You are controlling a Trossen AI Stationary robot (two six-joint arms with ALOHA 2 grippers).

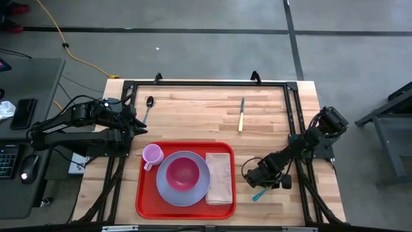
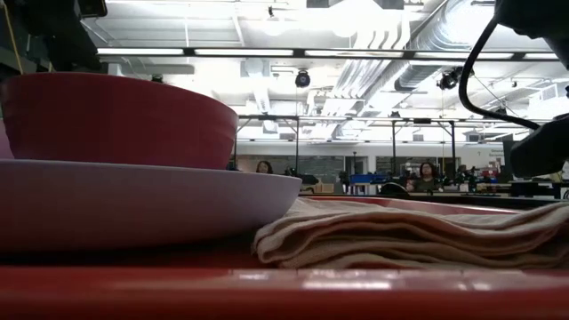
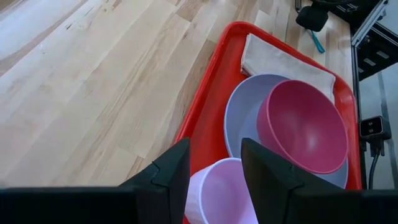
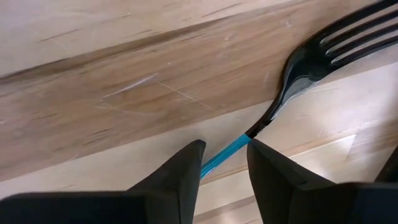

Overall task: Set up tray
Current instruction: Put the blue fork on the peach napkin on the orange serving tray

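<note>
Right gripper (image 4: 222,158), fingers spread, straddles the fork (image 4: 298,68) handle, lower right of the tray (image 1: 145,193)

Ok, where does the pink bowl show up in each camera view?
High view: pink bowl on the grey plate, middle of the red tray.
Low view: bowl at upper left, on the plate.
Left wrist view: bowl at right, on the plate.
Right wrist view: not in it.
Shared landmark: the folded napkin beside the plate.
</note>
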